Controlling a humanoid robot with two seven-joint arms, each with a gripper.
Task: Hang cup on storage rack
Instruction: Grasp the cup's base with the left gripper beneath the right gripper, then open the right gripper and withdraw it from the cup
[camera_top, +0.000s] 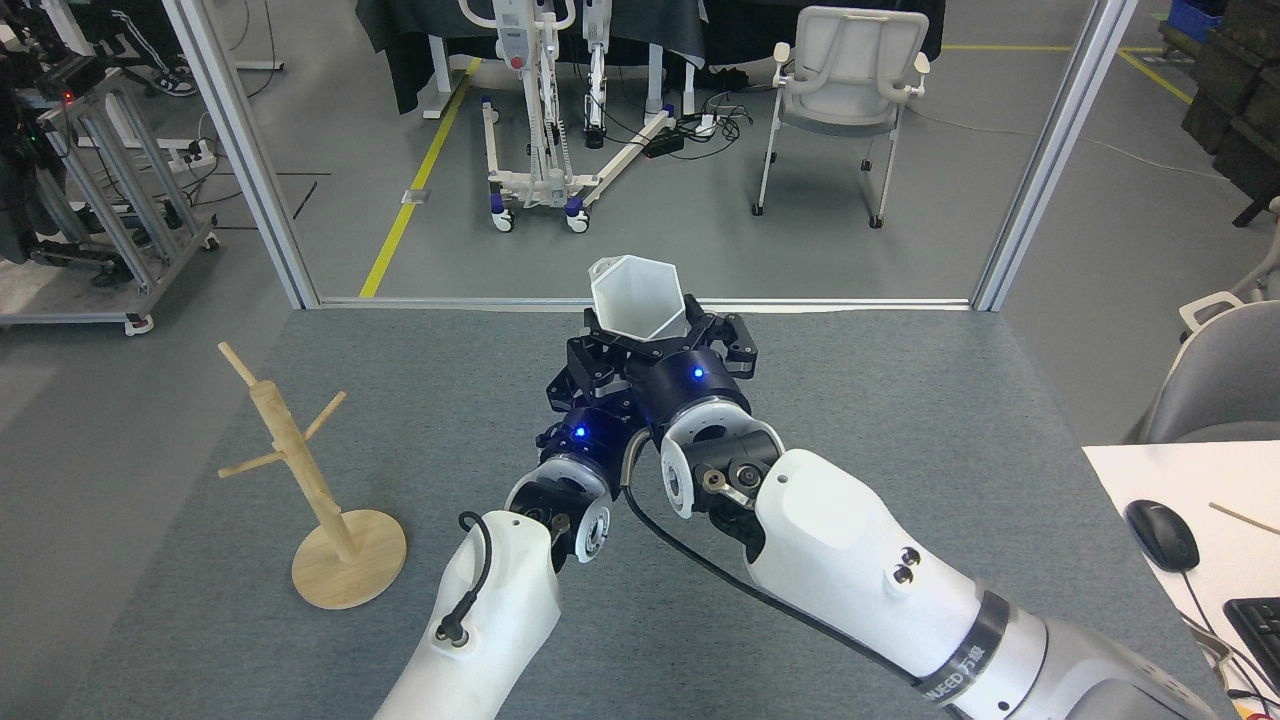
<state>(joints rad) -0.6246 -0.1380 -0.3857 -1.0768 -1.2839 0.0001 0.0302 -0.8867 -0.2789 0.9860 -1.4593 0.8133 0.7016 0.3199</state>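
Observation:
The white hexagonal cup (636, 297) is held above the grey table, mouth facing me, its handle at the upper left of the rim. My right gripper (655, 342) is open at the cup, with black fingers on either side of its lower part. Just below and to the left of it is my left gripper (575, 388), which holds the cup, dark and partly hidden behind the right one; its jaws cannot be made out. The wooden storage rack (296, 462) stands on its round base at the table's left, well apart from the cup, with bare pegs.
The grey felt table (900, 400) ends at a far edge flanked by two metal posts (250, 160). A white desk (1190, 500) with a mouse and keyboard adjoins on the right. A grey chair (1225, 375) stands at the right.

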